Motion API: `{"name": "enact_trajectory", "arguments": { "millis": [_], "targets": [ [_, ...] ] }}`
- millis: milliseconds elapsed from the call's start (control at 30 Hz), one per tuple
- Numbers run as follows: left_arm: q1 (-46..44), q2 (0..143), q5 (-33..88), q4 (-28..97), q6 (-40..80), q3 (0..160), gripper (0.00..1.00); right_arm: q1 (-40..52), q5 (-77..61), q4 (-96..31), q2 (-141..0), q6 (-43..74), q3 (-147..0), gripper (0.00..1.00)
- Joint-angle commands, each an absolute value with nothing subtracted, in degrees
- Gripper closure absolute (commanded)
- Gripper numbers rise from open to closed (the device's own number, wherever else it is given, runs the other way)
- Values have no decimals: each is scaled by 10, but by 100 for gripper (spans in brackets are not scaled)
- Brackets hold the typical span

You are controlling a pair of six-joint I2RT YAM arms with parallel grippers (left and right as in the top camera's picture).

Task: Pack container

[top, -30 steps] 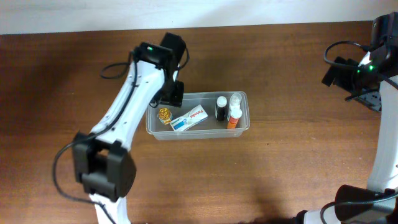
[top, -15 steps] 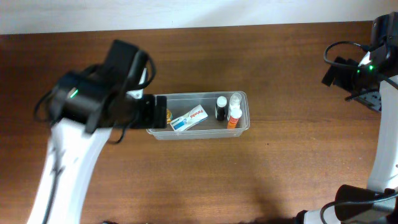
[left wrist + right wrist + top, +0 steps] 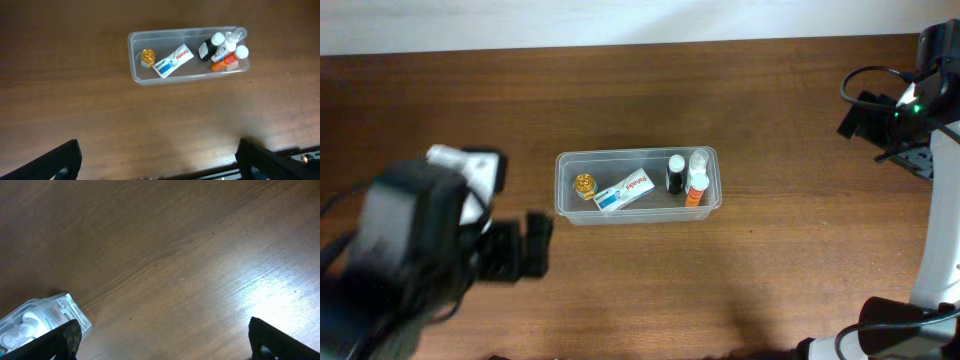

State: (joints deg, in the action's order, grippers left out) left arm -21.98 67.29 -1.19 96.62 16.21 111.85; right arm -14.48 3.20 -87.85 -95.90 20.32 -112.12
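Observation:
The clear plastic container sits at the table's middle. It holds a small gold-capped jar, a white and blue box, a black bottle, a clear bottle and an orange bottle. It also shows in the left wrist view, and its corner shows in the right wrist view. My left gripper is open and empty, high above the table, left of and nearer than the container. My right gripper is open and empty, far right.
The left arm is blurred at the lower left. The right arm stands along the right edge with cables. Brown wooden table all around; a pale wall runs along the back.
My left arm has pulled away from the container's left end, down and to the left, and risen toward the camera. The gold-capped jar now lies uncovered in the container. The right arm has not moved.

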Motion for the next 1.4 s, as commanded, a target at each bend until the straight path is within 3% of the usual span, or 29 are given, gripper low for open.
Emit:
{"name": "enact_trajectory", "arguments": {
  "millis": [0, 167, 433, 900, 1367],
  "targets": [
    [-220, 607, -30, 967, 120, 1081, 1, -147, 37, -878, -960, 198, -1126, 2],
    [-165, 509, -59, 926, 114, 990, 1, -147, 37, -878, -960, 198, -1126, 2],
    [-39, 345, 21, 657, 29, 753, 1, -147, 37, -878, -960, 198, -1126, 2],
    [-15, 116, 95, 246, 29, 276, 1, -147, 37, -878, -960, 198, -1126, 2],
    [24, 3, 120, 33, 29, 74, 1, -147, 37, -878, -960, 198, -1126, 2]
  ]
}}
